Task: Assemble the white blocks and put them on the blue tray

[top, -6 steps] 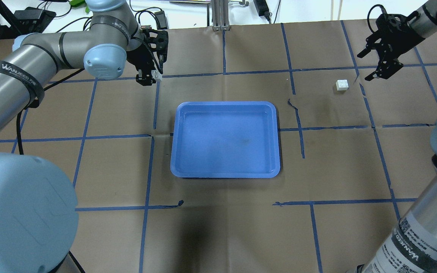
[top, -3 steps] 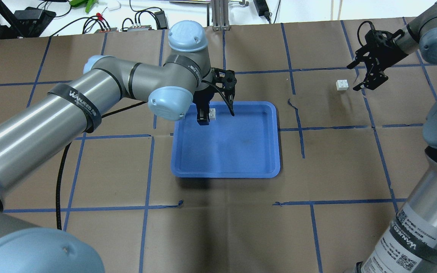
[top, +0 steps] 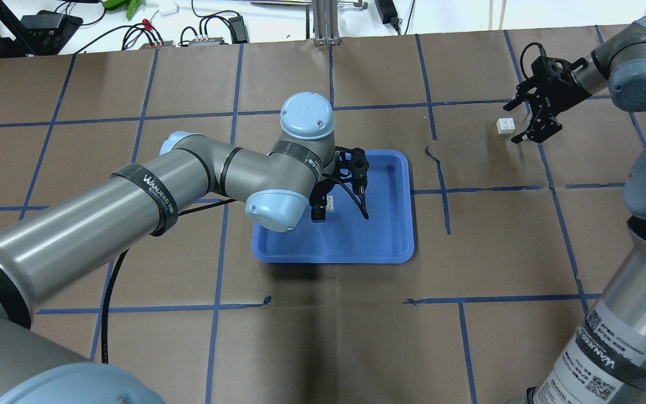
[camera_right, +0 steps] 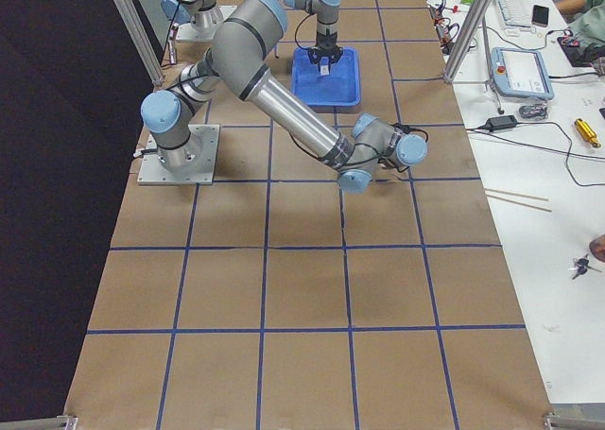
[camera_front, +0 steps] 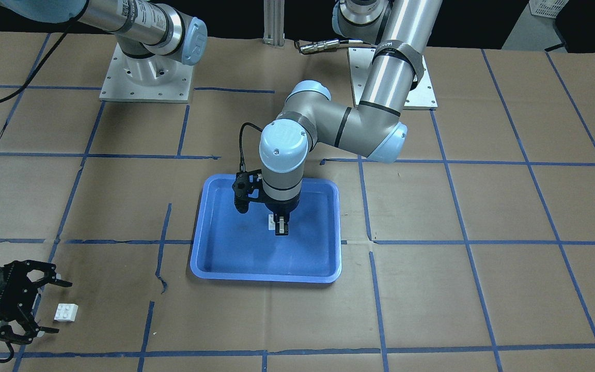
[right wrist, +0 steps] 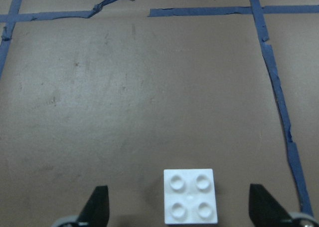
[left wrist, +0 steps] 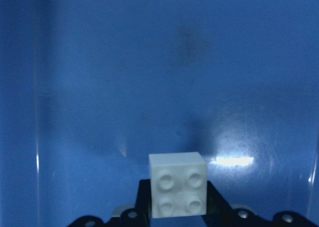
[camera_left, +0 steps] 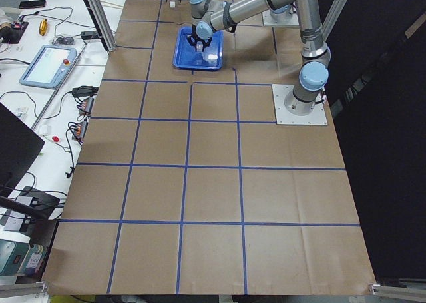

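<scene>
My left gripper is shut on one white block and holds it low over the floor of the blue tray, left of the tray's middle. The left wrist view shows this block studs up between the jaws, with the tray floor behind it. The second white block lies on the brown table at the far right. My right gripper is open, one finger on either side of that block. I cannot tell whether the fingers are down at its level.
The table is covered in brown paper with a blue tape grid. In the front-facing view the tray sits mid-table, and the second block and right gripper are at the lower left. Cables and devices lie beyond the far edge.
My left arm has swung from just beyond the tray's far left corner to over the tray, carrying its block. My right gripper has moved left, so its open fingers now flank the second block.
</scene>
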Controlling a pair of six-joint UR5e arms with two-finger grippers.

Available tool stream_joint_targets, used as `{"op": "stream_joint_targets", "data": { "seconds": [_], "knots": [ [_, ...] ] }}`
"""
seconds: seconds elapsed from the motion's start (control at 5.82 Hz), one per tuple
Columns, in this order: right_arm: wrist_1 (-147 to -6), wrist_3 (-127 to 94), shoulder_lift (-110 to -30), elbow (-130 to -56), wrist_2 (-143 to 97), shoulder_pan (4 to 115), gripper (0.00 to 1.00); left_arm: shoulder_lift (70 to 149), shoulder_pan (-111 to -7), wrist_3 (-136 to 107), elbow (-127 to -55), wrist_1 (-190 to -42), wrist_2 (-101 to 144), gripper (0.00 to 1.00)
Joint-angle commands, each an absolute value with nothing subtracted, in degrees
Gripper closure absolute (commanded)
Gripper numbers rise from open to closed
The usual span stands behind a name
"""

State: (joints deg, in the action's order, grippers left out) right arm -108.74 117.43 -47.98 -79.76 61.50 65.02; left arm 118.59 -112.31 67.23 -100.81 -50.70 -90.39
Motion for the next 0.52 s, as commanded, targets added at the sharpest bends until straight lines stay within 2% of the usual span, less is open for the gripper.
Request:
{"op": "stream_joint_targets", "data": {
  "seconds": [0.0,0.17,0.34],
  "knots": [
    [-109.2,117.5,-48.0,-80.0,62.0,65.0,0.01,119.0,-112.7,67.1,-101.4,-50.2,-90.5,0.51],
    [-109.3,117.5,-47.9,-80.0,62.3,65.0,0.04,118.2,-112.7,67.1,-100.0,-51.0,-90.5,0.18],
    [-109.7,117.4,-47.9,-80.1,62.4,65.0,0.05,116.6,-112.2,67.1,-99.4,-52.7,-90.5,0.12]
  ]
}}
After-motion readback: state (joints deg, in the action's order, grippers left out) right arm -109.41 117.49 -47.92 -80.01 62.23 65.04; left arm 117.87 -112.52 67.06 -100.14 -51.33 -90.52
